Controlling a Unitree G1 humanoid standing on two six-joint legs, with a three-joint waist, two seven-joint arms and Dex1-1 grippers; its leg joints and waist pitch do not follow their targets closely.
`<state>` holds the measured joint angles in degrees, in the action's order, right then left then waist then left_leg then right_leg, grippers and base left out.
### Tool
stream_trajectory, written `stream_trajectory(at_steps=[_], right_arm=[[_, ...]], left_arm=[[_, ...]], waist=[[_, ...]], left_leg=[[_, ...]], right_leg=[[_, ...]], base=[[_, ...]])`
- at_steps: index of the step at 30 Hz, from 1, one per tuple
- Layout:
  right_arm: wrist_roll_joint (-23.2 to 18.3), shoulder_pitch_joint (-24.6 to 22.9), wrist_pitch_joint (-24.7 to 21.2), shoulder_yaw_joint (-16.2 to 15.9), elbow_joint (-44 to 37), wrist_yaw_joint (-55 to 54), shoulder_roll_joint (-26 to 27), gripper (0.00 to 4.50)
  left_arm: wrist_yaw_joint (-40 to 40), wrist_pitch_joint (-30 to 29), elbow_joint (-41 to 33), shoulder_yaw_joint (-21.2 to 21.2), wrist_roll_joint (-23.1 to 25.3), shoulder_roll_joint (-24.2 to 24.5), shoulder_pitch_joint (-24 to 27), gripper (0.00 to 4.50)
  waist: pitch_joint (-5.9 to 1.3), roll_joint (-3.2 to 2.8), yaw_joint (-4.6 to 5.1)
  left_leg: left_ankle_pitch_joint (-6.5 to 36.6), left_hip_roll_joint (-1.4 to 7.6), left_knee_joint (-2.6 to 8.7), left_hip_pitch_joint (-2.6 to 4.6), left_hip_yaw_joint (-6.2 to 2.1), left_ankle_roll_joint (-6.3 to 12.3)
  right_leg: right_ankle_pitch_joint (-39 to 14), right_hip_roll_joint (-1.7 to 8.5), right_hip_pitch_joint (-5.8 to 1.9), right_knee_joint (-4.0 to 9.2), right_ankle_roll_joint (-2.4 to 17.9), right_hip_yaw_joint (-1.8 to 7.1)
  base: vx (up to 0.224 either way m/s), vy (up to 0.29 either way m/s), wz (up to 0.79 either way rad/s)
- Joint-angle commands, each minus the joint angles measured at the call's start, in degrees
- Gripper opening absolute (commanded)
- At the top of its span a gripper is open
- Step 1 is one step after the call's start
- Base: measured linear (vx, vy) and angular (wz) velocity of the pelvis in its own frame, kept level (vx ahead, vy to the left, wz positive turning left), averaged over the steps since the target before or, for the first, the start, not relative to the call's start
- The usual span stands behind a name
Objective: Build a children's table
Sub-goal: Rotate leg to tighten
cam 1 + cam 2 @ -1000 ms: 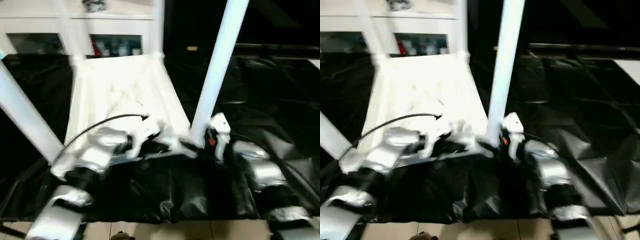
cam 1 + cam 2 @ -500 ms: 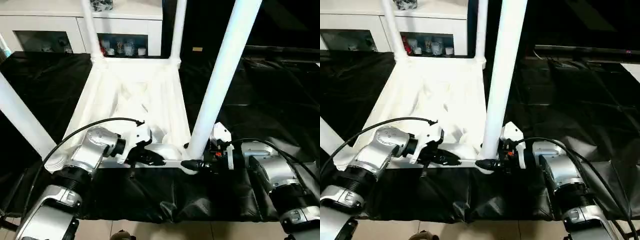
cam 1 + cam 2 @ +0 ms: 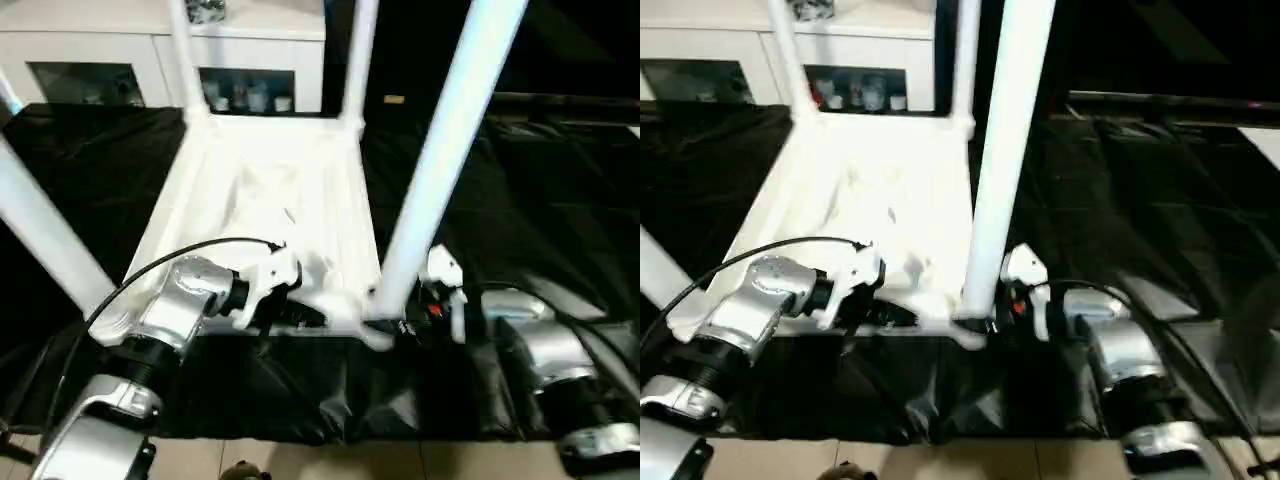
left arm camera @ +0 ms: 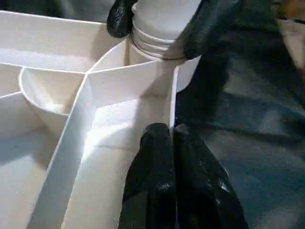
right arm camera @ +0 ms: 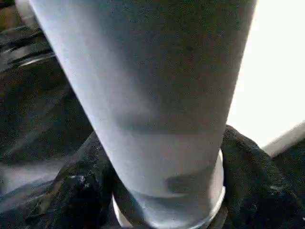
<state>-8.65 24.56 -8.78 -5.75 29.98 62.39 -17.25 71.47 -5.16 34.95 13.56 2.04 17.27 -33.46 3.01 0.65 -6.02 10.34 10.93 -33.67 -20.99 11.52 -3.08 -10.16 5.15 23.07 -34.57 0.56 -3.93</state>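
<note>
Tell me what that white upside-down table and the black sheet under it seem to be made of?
The children's table looks like moulded plastic: all white, smooth with a slight sheen, thin ribs across its underside, tube legs. The black sheet looks like thin plastic film or coated cloth; it wrinkles and throws glossy highlights, though the exact stuff is unclear.

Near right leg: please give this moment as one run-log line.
table top: upside down | near right leg: upright in corner socket | right gripper: around leg base | left gripper: pinching rim

Silver ribbed forearms [image 3: 180, 305], black cables, white wrist housings, black-fingered hands [image 4: 174, 179].
</note>
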Motion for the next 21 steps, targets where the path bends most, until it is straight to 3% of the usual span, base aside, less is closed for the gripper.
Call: stream_trajectory(at_steps=[1, 2, 3, 5, 7, 9, 11, 12, 14, 19, 21], right_arm=[[1.3, 1.5, 1.4, -1.9, 2.2, -6.0, 4.6, 2.67], [1.9, 2.9, 1.6, 0.3, 5.3, -13.8, 7.0, 2.67], [2.1, 3.4, 1.4, 1.2, 6.3, -16.7, 8.0, 2.67], [2.0, 3.6, 0.7, 2.2, 6.9, -21.1, 10.2, 2.67], [2.8, 3.8, 1.0, 2.8, 7.5, -25.7, 12.5, 2.67], [4.2, 4.0, 3.3, 2.6, 8.3, -29.5, 14.4, 2.67], [4.6, 4.0, 4.4, 2.4, 8.5, -29.9, 14.7, 2.67], [4.3, 3.9, 5.1, 2.6, 8.6, -30.1, 15.2, 2.67], [3.9, 4.1, 6.7, 3.4, 8.9, -30.7, 15.7, 3.23], [3.4, 4.3, 7.2, 3.8, 8.3, -29.1, 14.6, 3.73], [3.2, 4.3, 7.7, 3.8, 8.0, -27.8, 13.7, 3.73]], left_arm=[[-6.3, 0.4, -0.1, 0.3, -0.5, -5.1, -2.0, 0.0], [-11.0, -0.2, 1.0, -0.2, 0.3, -7.5, -2.8, 0.0], [-12.9, -0.6, 1.4, -0.3, 0.5, -8.5, -3.1, 0.0], [-17.2, -1.4, 2.1, -0.6, 1.1, -11.0, -3.9, 0.0], [-20.7, -1.7, 2.7, -0.6, 1.5, -13.3, -4.5, 0.0], [-22.4, -1.7, 2.8, -0.2, 1.8, -15.0, -4.8, 0.0], [-22.6, -1.7, 2.9, -0.1, 1.9, -15.3, -4.8, 0.0], [-22.1, -1.6, 2.7, 0.0, 1.8, -15.4, -4.6, 0.0], [-20.9, -1.3, 2.3, 0.0, 1.6, -15.3, -4.4, 0.0], [-17.8, -0.3, 1.5, 0.1, 1.2, -13.5, -3.9, 0.0], [-16.3, 0.0, 1.0, 0.1, 0.7, -12.6, -3.6, 0.0]], waist=[[-3.21, 0.56, 0.37], [-3.2, 0.79, 0.7], [-3.07, 0.71, 1.29], [-3.2, 0.82, 1.61], [-3.13, 0.81, 1.57], [-3.35, 0.69, 1.54], [-3.44, 0.77, 1.56], [-3.52, 0.52, 1.51], [-3.61, 0.45, 1.54], [-3.64, 0.32, 1.54], [-3.69, 0.33, 1.49]], left_leg=[[15.0, 2.67, 4.44, 0.87, -1.43, 0.43], [16.1, 2.51, 4.52, 0.89, -1.62, -0.12], [16.6, 2.57, 4.61, 0.94, -1.64, -0.56], [16.6, 2.45, 4.64, 0.84, -1.83, -0.79], [16.3, 2.4, 4.46, 1.09, -1.61, -0.01], [14.8, 2.31, 4.46, 0.78, -1.59, 0.68], [14.1, 2.3, 4.41, 0.7, -1.5, 1.13], [13.7, 2.32, 4.31, 0.72, -1.42, 1.49], [12.8, 2.31, 4.26, 0.54, -1.34, 2.11], [12.3, 2.32, 4.21, 0.61, -1.26, 2.81], [12.3, 2.34, 4.19, 0.58, -1.27, 2.97]], right_leg=[[-21.8, 4.11, -2.06, 4.88, 10.5, 2.63], [-24.0, 4.1, -2.21, 5.17, 9.6, 2.44], [-25.3, 4.11, -1.94, 5.35, 9.3, 2.52], [-26.7, 4.15, -2.19, 5.51, 8.2, 2.37], [-26.0, 4.05, -1.78, 5.79, 8.0, 2.57], [-23.7, 3.97, -2.0, 5.54, 8.1, 2.59], [-21.2, 3.85, -2.15, 5.28, 8.8, 2.56], [-19.4, 3.82, -2.11, 5.1, 9.4, 2.63], [-16.5, 3.78, -2.28, 4.8, 10.4, 2.62], [-14.9, 3.72, -2.39, 4.66, 11.1, 2.6], [-14.6, 3.75, -2.47, 4.57, 11.3, 2.59]], base=[[0.0, 0.0, 0.0], [0.0, 0.0, 0.0], [0.0, 0.0, 0.0], [0.0, 0.0, 0.0], [0.0, 0.0, 0.0], [0.0, 0.0, 0.0], [0.0, 0.0, 0.0], [0.0, 0.0, 0.0], [0.0, 0.0, 0.0], [0.0, 0.0, 0.0], [0.0, 0.0, 0.0]])
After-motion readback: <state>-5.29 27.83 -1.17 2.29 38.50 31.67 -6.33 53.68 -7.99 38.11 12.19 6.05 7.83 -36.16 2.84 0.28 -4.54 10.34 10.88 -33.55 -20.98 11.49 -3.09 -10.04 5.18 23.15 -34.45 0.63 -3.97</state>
